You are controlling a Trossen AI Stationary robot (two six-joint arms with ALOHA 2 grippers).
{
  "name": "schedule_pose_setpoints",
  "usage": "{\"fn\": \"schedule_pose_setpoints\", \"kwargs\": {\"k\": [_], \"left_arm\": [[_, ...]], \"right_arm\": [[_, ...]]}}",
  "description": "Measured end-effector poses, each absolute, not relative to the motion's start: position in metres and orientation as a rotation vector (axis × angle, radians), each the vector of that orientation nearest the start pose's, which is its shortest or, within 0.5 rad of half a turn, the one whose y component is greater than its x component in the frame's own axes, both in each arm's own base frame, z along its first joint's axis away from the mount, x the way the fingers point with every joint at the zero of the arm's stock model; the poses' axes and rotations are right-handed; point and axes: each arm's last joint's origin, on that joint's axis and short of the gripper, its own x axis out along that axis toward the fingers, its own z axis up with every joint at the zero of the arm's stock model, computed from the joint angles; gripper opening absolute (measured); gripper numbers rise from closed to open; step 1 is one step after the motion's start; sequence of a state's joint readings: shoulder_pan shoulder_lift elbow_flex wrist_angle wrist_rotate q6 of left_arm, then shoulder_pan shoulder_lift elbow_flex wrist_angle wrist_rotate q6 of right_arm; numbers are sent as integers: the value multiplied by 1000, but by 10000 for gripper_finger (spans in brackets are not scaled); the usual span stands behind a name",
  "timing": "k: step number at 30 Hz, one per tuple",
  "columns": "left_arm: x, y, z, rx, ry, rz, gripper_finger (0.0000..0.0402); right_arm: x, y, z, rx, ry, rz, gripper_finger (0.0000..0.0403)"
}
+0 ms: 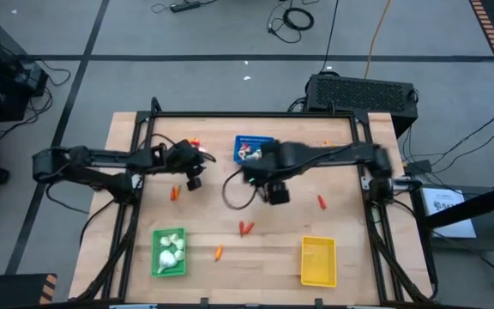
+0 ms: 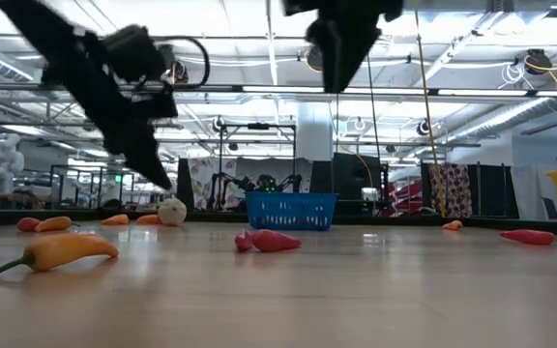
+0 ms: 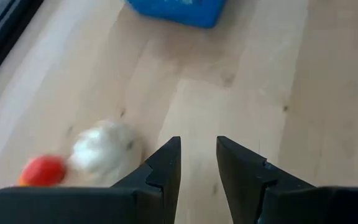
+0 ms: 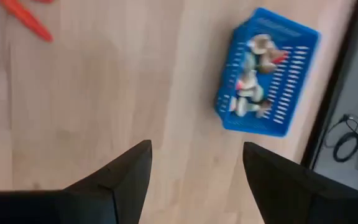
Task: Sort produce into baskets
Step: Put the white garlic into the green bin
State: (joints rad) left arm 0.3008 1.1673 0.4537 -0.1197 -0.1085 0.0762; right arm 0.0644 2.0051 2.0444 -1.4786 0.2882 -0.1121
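We see the left claw [image 3: 197,163] part-spread and empty beside a white bulb [image 3: 101,151] near the table's [image 1: 273,249] far edge, the right claw [image 4: 194,168] spread wide over bare wood by the blue basket [image 4: 267,71]

My two arms are dark, nearly black, built of slim tubular links with chunkier joint housings. The left arm [image 1: 101,161] carries a boxy black wrist block, and a dark cable loops in a curve off the right arm [image 1: 333,155]. Up close, the left gripper [image 3: 197,165] ends in two matte black wedge-shaped fingers with stepped inner edges; the right gripper [image 4: 194,171] has broader black fingers tapering to angled tips.
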Motion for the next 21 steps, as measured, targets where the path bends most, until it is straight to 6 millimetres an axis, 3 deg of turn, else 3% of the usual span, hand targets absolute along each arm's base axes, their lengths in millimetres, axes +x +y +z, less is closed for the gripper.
{"fn": "schedule_pose_setpoints", "kwargs": {"k": [3, 8, 15, 21], "left_arm": [[197, 64, 185, -59, 867, 376, 111], [195, 64, 207, -101, 860, 401, 111], [206, 86, 202, -225, 832, 496, 111], [223, 98, 186, -86, 963, 339, 135]], "right_arm": [[356, 4, 324, -309, 1336, -142, 242], [299, -6, 305, -215, 1114, -219, 242], [239, 7, 252, -4, 812, -251, 242], [223, 21, 215, 36, 634, -153, 242]]}}
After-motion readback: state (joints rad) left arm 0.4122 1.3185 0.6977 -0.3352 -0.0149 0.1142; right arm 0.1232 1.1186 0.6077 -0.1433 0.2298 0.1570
